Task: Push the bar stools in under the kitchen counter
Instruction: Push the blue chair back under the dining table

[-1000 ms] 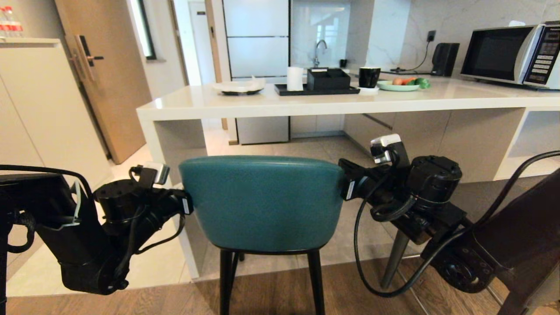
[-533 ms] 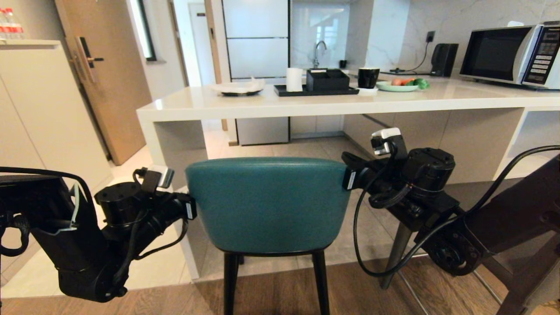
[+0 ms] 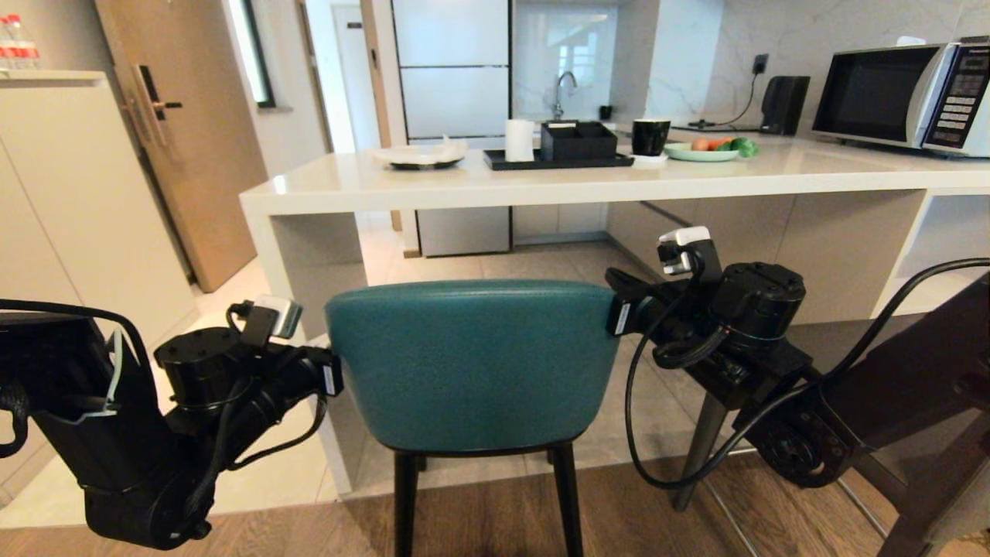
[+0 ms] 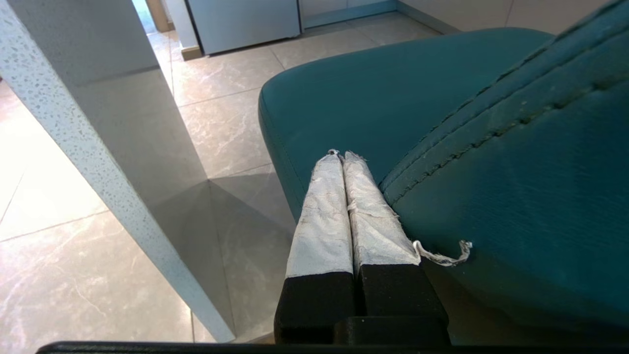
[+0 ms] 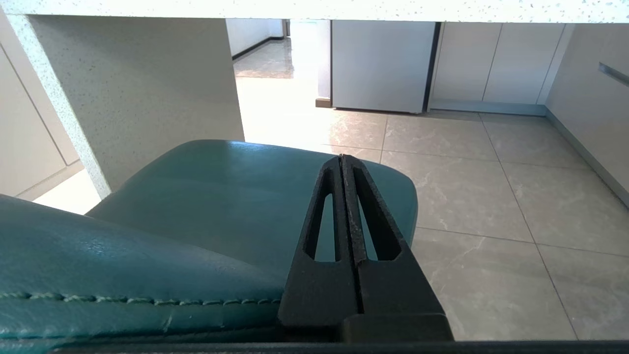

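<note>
Teal bar stool (image 3: 472, 363) faces kitchen table (image 3: 588, 186), backrest just short of table edge, seat front under it; legs cut off below. Left gripper (image 4: 342, 160) and right gripper (image 5: 341, 162) flank backrest, jaws pressed together, empty. Second stool at right mostly hidden behind right arm.

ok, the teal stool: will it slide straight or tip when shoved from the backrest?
The teal stool is tall on thin black legs, and both shut tools, left tool and right tool, flank the backrest up high, so it may tilt rather than slide. The padded back probably gives slightly. A tool on each side should limit twisting.
</note>
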{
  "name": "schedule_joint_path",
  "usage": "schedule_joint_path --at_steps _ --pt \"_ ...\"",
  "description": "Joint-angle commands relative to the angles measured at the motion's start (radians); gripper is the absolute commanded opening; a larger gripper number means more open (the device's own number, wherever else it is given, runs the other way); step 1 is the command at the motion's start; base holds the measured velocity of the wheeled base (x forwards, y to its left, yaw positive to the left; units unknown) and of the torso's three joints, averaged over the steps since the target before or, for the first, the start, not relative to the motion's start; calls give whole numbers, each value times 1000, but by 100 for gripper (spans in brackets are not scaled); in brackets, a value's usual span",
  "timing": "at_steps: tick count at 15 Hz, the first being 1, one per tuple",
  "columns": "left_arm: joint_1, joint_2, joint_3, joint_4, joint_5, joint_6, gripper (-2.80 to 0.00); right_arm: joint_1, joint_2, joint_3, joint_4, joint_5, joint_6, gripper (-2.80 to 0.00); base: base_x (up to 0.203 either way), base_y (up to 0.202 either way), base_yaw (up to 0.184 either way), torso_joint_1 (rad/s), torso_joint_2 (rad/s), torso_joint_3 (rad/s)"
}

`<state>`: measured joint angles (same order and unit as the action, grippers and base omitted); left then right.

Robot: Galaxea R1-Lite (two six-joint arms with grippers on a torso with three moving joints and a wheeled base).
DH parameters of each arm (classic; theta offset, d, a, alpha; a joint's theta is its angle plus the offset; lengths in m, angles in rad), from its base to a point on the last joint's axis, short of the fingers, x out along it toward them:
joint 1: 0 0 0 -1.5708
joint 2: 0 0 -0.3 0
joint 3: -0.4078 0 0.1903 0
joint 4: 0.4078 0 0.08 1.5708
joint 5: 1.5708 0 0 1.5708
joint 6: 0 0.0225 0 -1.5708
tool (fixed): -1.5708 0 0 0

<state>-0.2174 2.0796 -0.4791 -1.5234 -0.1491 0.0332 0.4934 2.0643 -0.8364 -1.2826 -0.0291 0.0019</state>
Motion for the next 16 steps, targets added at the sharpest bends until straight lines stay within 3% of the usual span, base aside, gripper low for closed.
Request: schedule_joint_path --at_steps 1,4,16 --pt "1 -7 7 -7 2 1 -280 1 11 -1 -3 0 -1 -280 0 0 0 0 0 0" --pt "1 -10 17 -7 2 2 -280 1 19 -1 -3 0 -2 -280 42 0 0 -4 -1 4" --pt "3 -10 14 -7 2 2 -280 2 59 -41 -3 2 -17 -280 185 0 3 3 1 4"
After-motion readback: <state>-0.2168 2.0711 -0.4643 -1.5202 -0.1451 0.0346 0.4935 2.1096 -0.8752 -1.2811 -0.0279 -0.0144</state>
